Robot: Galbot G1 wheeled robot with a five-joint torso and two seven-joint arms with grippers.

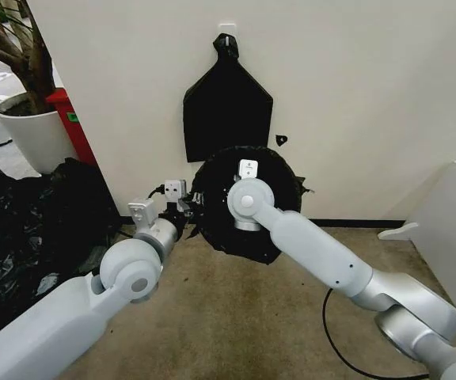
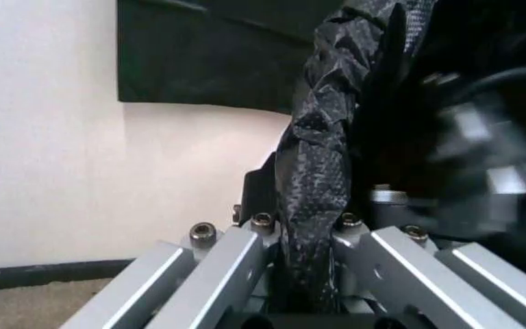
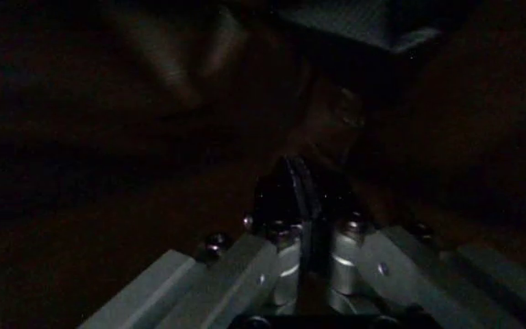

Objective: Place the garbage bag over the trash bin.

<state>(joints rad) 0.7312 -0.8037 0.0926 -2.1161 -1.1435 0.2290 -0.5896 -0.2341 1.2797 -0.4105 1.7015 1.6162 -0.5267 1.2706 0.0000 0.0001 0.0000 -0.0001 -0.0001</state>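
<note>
The garbage bag (image 1: 285, 176) lies wrinkled and glossy black over a round shape on the floor against the wall. The trash bin itself is hidden under it. My left gripper (image 1: 187, 207) is at the left rim of that round shape. In the left wrist view the left gripper (image 2: 311, 223) is shut on a crumpled fold of the garbage bag (image 2: 322, 130). My right arm reaches down into the middle of the opening. In the dark right wrist view the right gripper (image 3: 305, 179) has its fingers pressed together on thin black film.
A flat black bundle (image 1: 226, 107) hangs on the wall above. A white plant pot (image 1: 30, 131) and a heap of black sheeting (image 1: 22, 229) stand at the left. A white panel (image 1: 442, 214) is at the right, and a black cable (image 1: 340, 340) crosses the carpet.
</note>
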